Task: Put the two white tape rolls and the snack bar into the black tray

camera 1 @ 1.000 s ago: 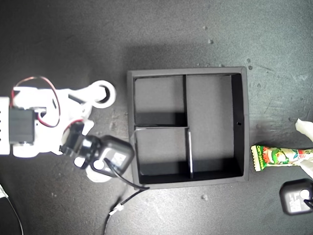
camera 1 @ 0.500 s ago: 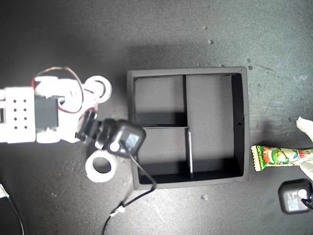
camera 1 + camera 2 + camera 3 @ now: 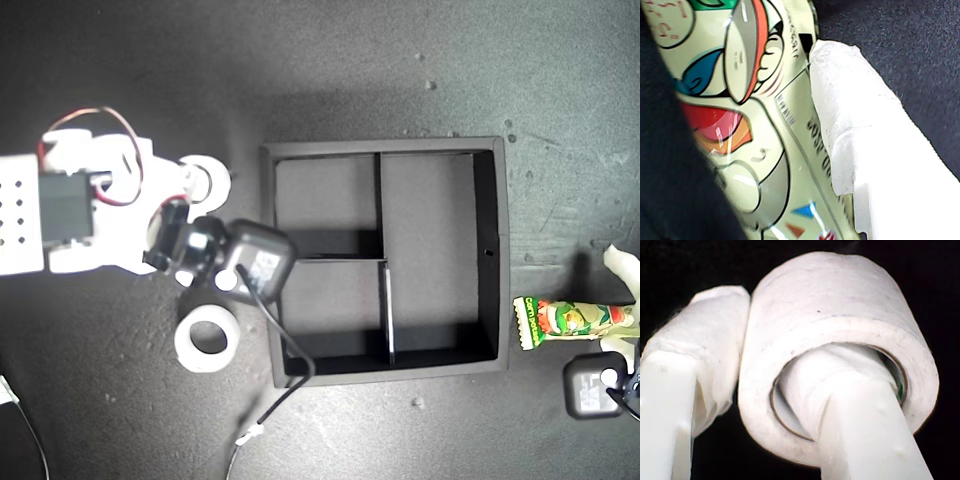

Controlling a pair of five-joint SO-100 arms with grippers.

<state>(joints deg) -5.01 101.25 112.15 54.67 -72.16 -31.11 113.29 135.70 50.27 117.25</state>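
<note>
- At nine o'clock of the black tray (image 3: 490,250), my second gripper (image 3: 790,390) clamps one tape roll (image 3: 205,180), one finger through its hole; it has drawn back slightly.
- Second tape roll (image 3: 207,339) lies at seven o'clock, outside.
- My first gripper (image 3: 625,330) probably pinches the snack bar (image 3: 570,320), now nudged at four o'clock.

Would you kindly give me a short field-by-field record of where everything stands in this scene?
tray: black, three compartments, all empty
held tape roll: gripped through its hole by my second gripper, just off the tray's side at the exterior view's left
loose tape roll: flat on the mat, outside the tray
snack bar: outside the tray at the exterior view's right, in my first gripper
items in tray: none
</note>
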